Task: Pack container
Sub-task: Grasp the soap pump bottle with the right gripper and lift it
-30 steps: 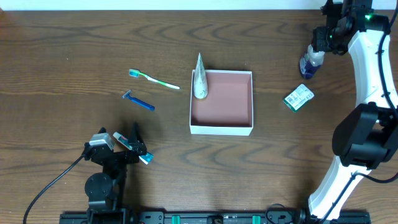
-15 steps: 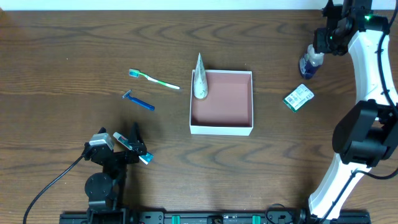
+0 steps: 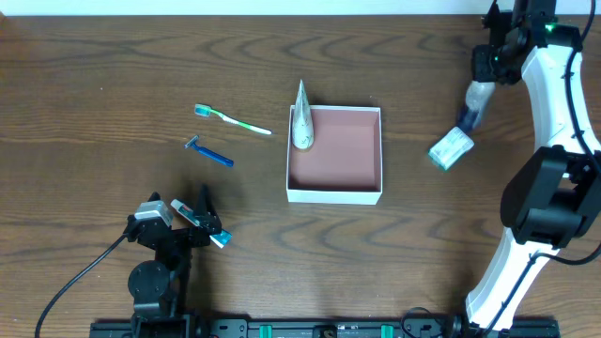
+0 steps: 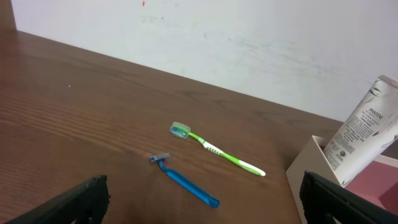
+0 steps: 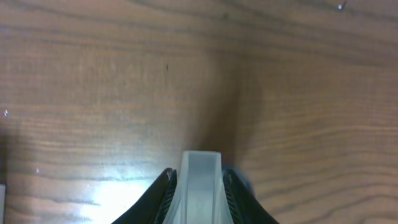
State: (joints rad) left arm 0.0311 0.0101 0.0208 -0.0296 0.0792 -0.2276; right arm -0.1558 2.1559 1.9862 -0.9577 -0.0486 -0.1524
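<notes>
Though far from right claw (image 3: 482, 83), container (image 3: 334, 195).

Bright, even light, soft shadows, one glare patch on the table (image 5: 106, 186) in right-wrist view.

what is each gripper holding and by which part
The right gripper pinches the small bottle by its clear cap end; the left gripper is open and holds nothing.

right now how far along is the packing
Done: one tube leans in a corner of the container. In hand: the right gripper is shut on the bottle by its cap, away from the container. Left: bottle, packet, toothbrush and razor are all outside it; the left gripper sits open.
</notes>
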